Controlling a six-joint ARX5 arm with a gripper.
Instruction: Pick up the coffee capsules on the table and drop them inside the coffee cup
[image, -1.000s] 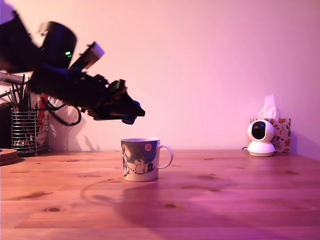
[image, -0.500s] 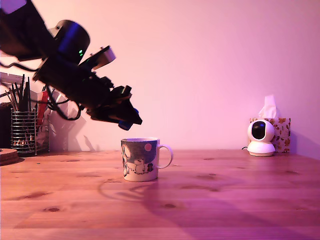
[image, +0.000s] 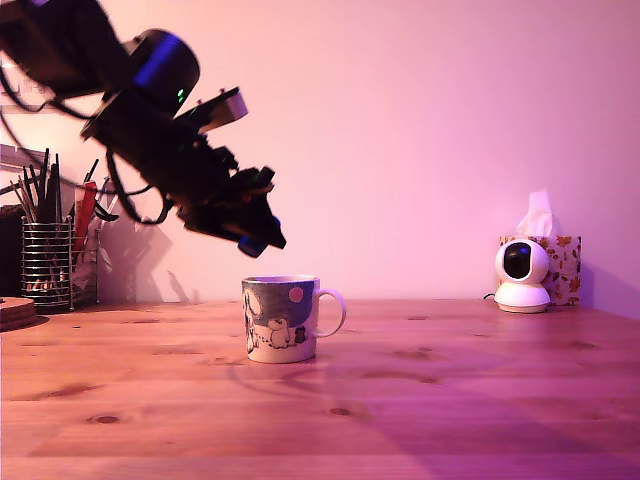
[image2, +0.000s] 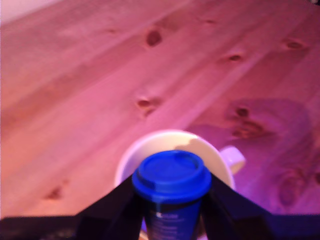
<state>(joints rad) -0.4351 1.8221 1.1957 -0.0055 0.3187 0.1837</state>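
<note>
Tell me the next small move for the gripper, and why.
Probably open the gripper and let the blue capsule drop. In the wrist view the capsule sits over the cup's opening, and the exterior view shows the gripper hanging just above the cup rim.

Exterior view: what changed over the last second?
The arm tilted steeper, nose down, so the gripper now points at the coffee cup from just above its rim. It stayed shut on the blue capsule; nothing released. Cup, wire holder and small camera unmoved.
</note>
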